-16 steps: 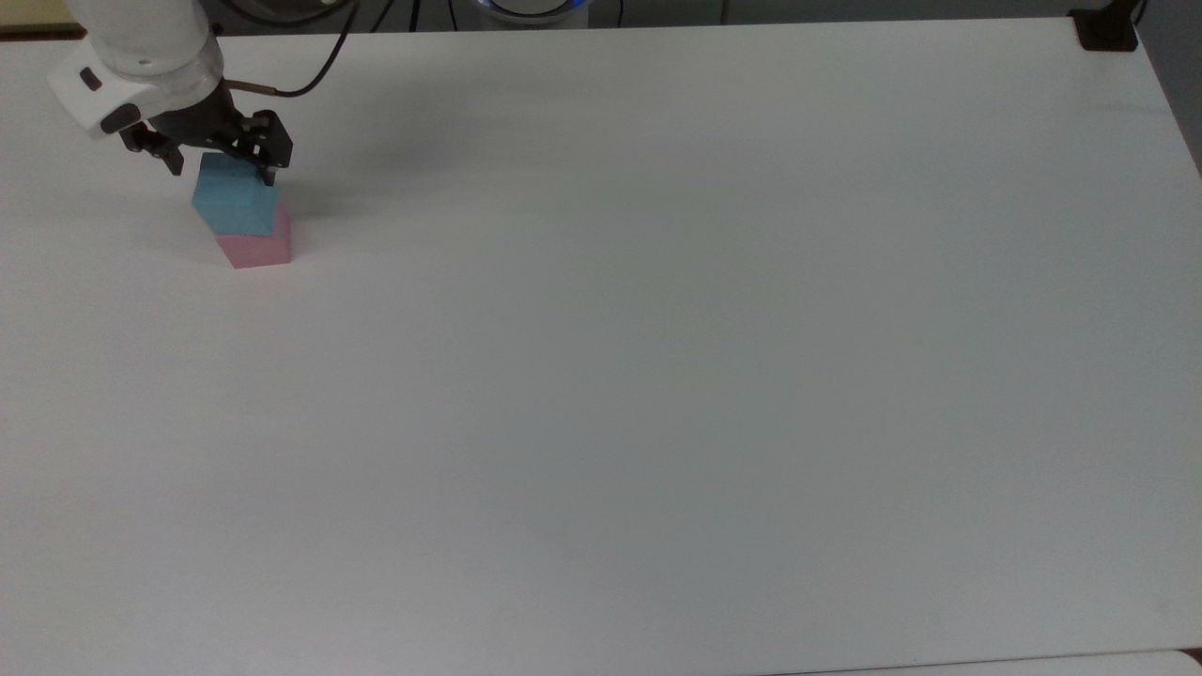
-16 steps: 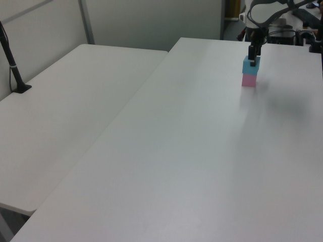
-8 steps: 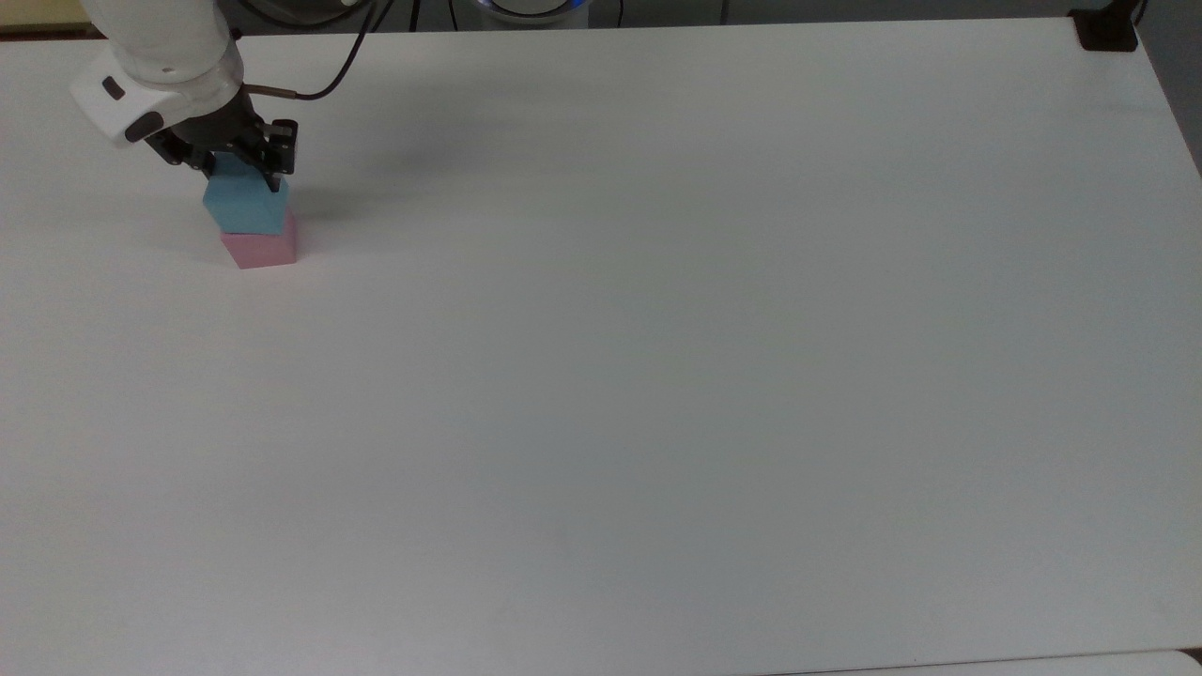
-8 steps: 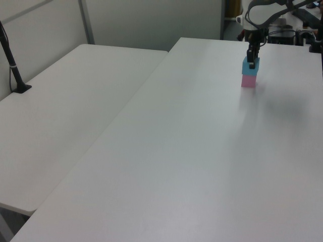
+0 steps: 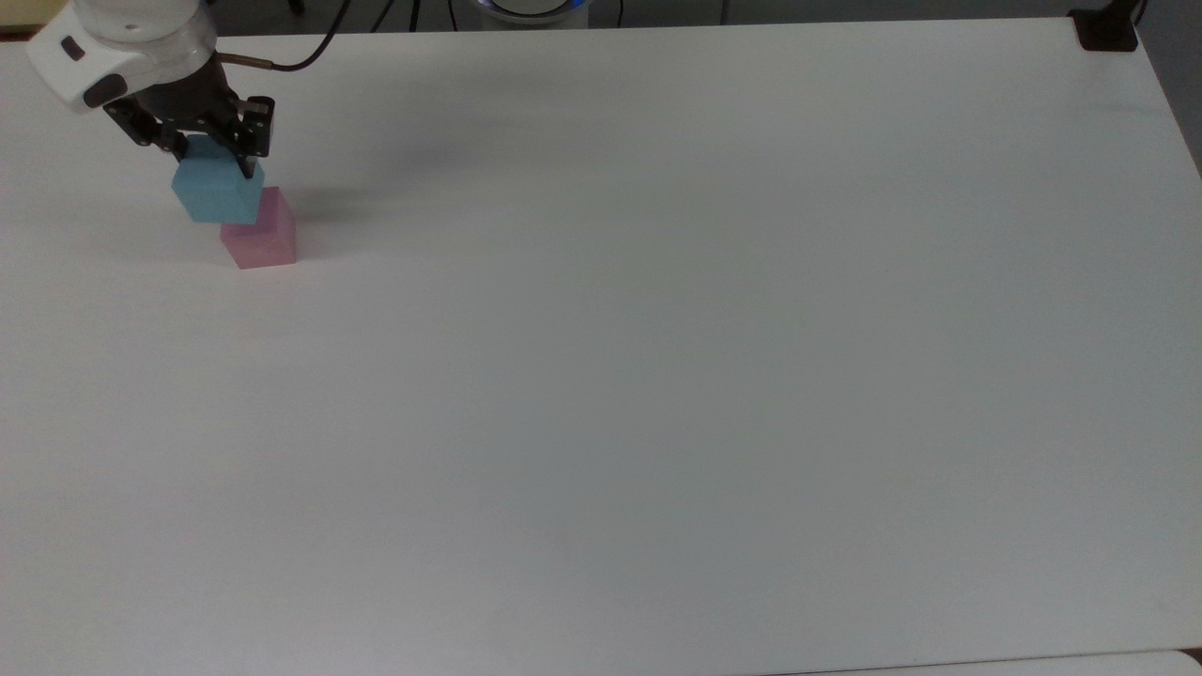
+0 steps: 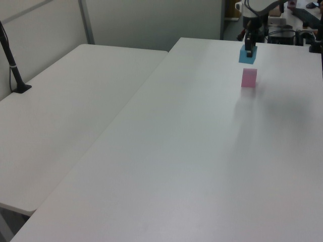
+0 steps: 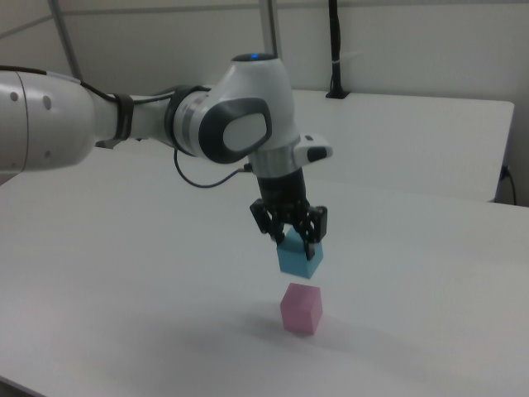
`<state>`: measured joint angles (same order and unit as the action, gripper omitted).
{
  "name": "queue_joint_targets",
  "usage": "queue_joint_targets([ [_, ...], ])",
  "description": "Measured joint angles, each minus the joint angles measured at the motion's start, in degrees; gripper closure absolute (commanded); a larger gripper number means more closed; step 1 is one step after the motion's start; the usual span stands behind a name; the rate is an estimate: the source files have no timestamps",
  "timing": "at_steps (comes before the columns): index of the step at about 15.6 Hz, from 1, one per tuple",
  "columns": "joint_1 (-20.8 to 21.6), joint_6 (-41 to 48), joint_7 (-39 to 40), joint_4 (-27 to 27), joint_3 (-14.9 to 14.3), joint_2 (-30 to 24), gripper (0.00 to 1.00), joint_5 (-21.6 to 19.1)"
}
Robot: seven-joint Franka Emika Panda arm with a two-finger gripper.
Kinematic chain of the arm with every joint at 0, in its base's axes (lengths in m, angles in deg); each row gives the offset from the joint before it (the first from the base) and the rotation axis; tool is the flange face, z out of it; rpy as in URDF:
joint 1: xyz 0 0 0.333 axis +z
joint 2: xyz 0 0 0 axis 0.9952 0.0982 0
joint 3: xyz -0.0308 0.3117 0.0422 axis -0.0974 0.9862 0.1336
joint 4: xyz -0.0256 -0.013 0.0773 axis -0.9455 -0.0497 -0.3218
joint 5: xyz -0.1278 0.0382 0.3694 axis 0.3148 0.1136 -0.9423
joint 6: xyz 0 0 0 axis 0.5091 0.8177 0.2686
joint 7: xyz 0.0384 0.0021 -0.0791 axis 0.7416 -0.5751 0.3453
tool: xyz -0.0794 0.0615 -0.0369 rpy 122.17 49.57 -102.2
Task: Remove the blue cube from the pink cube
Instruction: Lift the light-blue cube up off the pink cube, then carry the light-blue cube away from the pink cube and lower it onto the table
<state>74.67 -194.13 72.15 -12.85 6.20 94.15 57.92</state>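
In the right view the pink cube sits alone on the white worktop, nearest of the task's things, with one corner turned forward. Directly above it, with a clear gap of air between them, hangs the blue cube, slightly tilted and in line with the pink one. The gripper points straight down, its black fingers clamped on the blue cube's upper part, holding it off the surface. Behind and above, the white arm reaches in from the right view's left, a dark cable looping beneath its wrist. In the top view the blue cube overlaps the pink cube's upper left corner, near the worktop's far left end. In the left view the blue cube floats above the pink cube, and a second table stands beside the worktop on the left view's left.
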Motion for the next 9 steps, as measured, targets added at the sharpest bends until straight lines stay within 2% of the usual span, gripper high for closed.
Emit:
queue_joint_targets([
  [4,1.8,0.0,-0.9,4.4,0.5,2.4,0.72,-3.3],
  [9,8.4,1.2,-9.1,4.3,1.8,3.9,0.71,-3.6],
])
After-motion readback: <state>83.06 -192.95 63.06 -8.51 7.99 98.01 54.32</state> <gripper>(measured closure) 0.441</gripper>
